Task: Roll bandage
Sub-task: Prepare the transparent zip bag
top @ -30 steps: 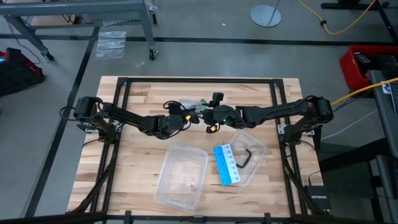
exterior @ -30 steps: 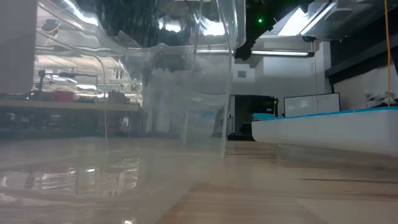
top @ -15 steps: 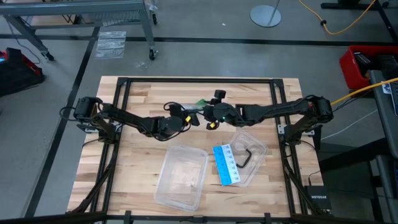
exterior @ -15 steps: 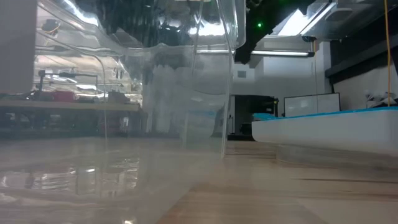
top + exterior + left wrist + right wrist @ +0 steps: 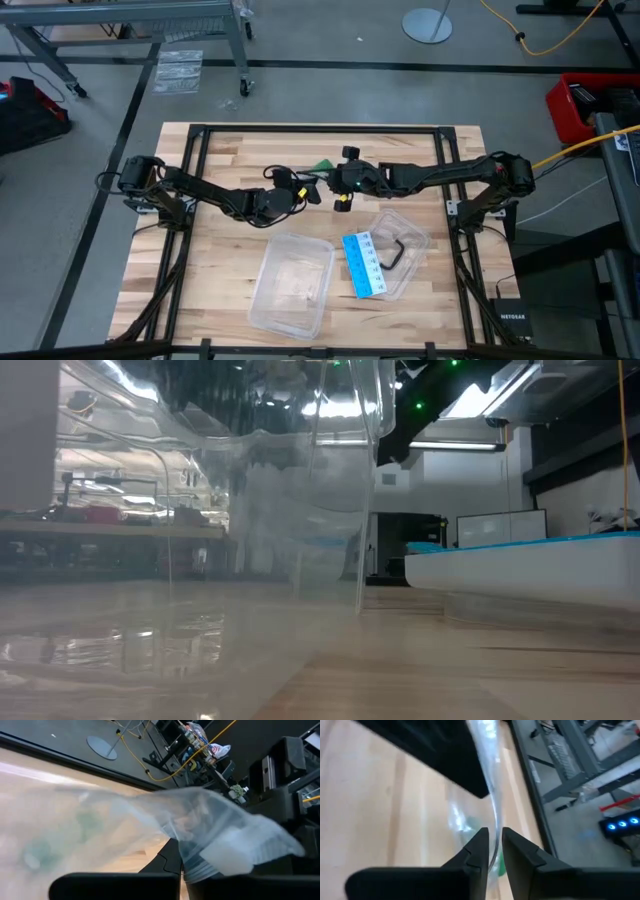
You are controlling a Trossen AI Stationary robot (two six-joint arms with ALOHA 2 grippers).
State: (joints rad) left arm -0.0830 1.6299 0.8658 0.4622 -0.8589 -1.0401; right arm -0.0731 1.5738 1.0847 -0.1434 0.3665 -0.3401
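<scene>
The bandage (image 5: pixel 322 165) shows as a dark green patch inside a crumpled clear plastic wrapper (image 5: pixel 150 820), held above the middle of the table between my two grippers. In the left wrist view the green (image 5: pixel 90 825) is only a blur behind the film. My left gripper (image 5: pixel 306 186) is shut on the wrapper from the table's left. My right gripper (image 5: pixel 495 847) comes in from the right with its fingers close together around the wrapper's film. Neither gripper touches the bandage itself, as far as shows. My left gripper holds the clear wrapper at one end (image 5: pixel 200 862), pinched between its fingers, roughly level from the table's left. The wrapper spreads out beyond the fingers, clear of the table. My right gripper has a thin edge of the film (image 5: pixel 494 832) running between its two fingertips (image 5: pixel 481 845), slanting down from the right. The green shows just beyond them.
An empty clear plastic tray (image 5: pixel 290 285) lies near the front. To its right, a second clear tray (image 5: pixel 410 240) holds a blue-and-white pill organizer and a small black bent piece (image 5: pixel 396 252). The low view is filled by a clear tray wall (image 5: pixel 300 510).
My right gripper has turned a little at the wrist and edged toward the left gripper. The green patch in the wrapper shows more plainly from above than a second ago. The left gripper has kept still.
</scene>
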